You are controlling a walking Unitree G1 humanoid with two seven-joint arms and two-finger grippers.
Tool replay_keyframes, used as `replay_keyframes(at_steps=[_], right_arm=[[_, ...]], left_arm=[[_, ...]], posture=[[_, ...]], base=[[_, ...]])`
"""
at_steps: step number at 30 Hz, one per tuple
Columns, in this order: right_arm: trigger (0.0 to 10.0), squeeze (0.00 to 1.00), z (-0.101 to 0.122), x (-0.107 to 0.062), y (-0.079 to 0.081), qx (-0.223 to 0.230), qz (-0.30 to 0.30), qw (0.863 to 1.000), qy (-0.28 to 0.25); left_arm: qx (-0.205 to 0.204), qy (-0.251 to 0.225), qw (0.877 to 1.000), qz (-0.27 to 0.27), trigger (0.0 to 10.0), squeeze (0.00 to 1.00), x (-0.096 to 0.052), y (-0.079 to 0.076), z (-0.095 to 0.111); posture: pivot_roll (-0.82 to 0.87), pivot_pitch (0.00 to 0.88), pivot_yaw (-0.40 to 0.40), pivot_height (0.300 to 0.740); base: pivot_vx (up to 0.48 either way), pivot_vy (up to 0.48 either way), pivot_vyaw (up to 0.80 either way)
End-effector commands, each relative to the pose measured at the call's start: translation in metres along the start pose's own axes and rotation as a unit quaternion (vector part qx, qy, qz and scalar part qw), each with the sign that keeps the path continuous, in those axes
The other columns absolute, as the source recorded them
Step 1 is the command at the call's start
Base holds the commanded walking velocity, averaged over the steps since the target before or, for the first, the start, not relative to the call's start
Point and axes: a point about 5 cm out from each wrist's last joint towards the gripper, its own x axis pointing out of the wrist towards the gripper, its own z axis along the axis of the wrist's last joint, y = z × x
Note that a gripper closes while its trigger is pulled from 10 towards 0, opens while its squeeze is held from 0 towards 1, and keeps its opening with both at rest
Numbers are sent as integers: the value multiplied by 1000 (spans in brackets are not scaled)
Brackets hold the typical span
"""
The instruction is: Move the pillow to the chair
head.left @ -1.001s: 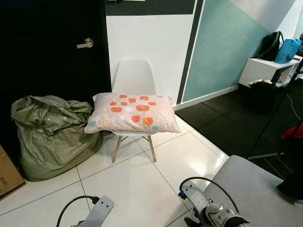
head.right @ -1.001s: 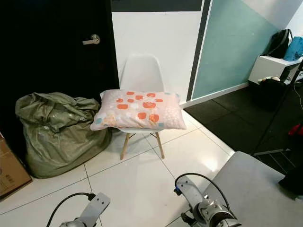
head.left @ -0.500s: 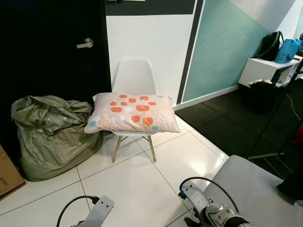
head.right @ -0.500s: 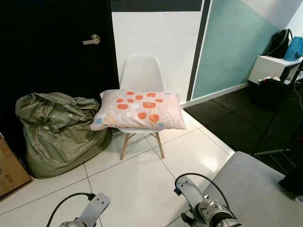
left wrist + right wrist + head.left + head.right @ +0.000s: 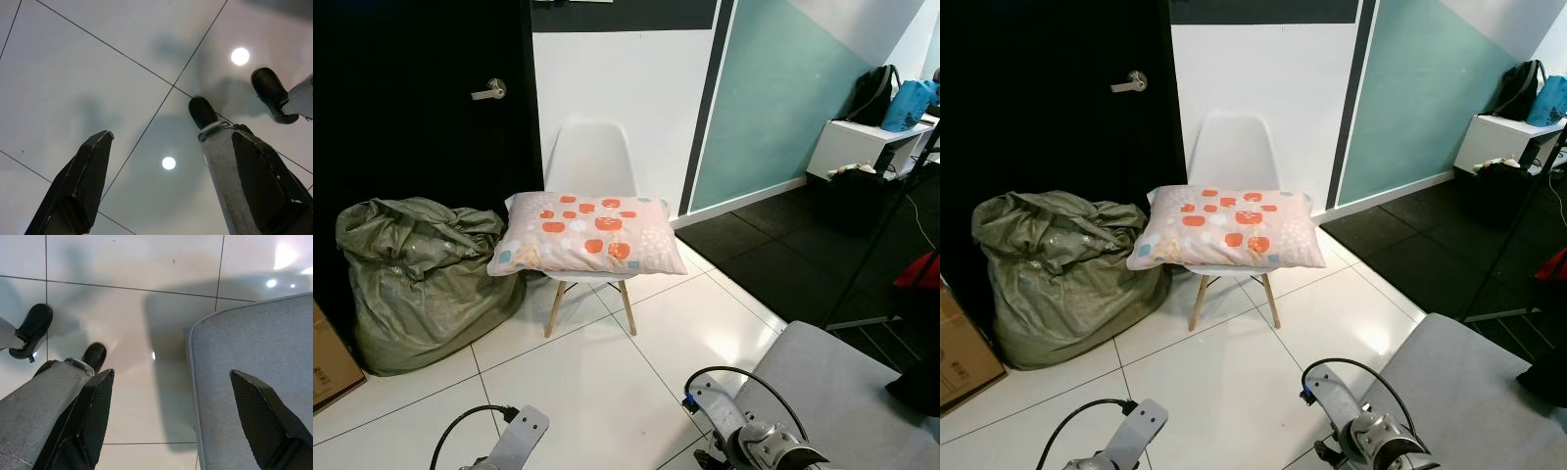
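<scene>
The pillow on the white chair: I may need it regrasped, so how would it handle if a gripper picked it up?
The pillow looks plump and soft, so it would probably sag around a pinch and seems light. It overhangs the chair seat on both sides, so a push could likely slide it off the smooth seat.

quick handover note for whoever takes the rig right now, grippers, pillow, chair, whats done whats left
Left gripper: open, empty, hanging over the floor tiles.
Right gripper: open, empty, hanging above the floor beside a grey padded surface.
Pillow: lying flat on the white chair, overhanging the seat on both sides.
Done: pillow is on the chair.
Left: nothing obvious; maybe check it sits steady.
</scene>
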Motion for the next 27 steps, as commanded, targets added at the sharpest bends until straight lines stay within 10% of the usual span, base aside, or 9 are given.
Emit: replay_keyframes(at_steps=[1, 27], right_arm=[[10000, 0, -1, -1, -3, 4, -3, 1000, 3], [10000, 0, -1, -1, -3, 6, -3, 1000, 2]], left_arm=[[2, -1, 1000, -3, 10000, 0, 0, 0, 0], [1, -1, 1000, -4, 10000, 0, 0, 1, 1]], posture=[[-122, 0, -61, 740], [-124, 0, -61, 740]], base=[[0, 0, 0], [0, 0, 0]])
